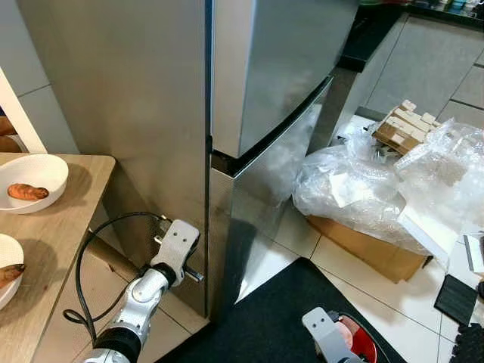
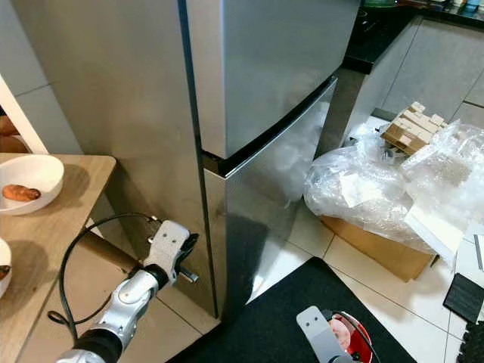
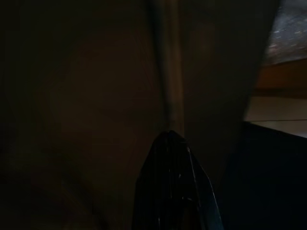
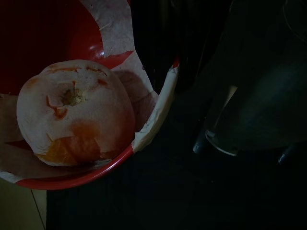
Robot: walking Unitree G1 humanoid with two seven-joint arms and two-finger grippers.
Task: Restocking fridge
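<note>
Pale tiled floor [image 1: 423, 333] with a dark mat [image 1: 280, 318] under me, grey cabinets [image 1: 431, 68] behind on the right. Steel fridge [image 1: 272, 76] stands dead ahead, both doors shut, seam between upper and lower door visible. Wooden table [image 1: 45, 249] to my left, touching nothing of the fridge, carries a white bowl [image 1: 34, 178] with an orange-brown food piece [image 1: 27, 192]; a second white dish [image 1: 7, 276] sits at the table's near edge.

My left pincer [image 1: 193, 265] is low, right at the fridge's lower left front corner, beside the door edge; left wrist view is too dark, can't tell if the fingers are wide or narrow. Black cable [image 1: 83, 280] loops off that arm.

My right pincer [image 4: 160, 67] hangs low over the mat, clamped on the rim of a red bowl [image 4: 96, 175] lined with paper, a peeled orange fruit [image 4: 76, 112] inside.

Right of the fridge: crumpled clear plastic [image 1: 378, 181] over a cardboard box [image 1: 370, 246], wooden blocks [image 1: 404, 125] on top, crowding the floor near the door.
</note>
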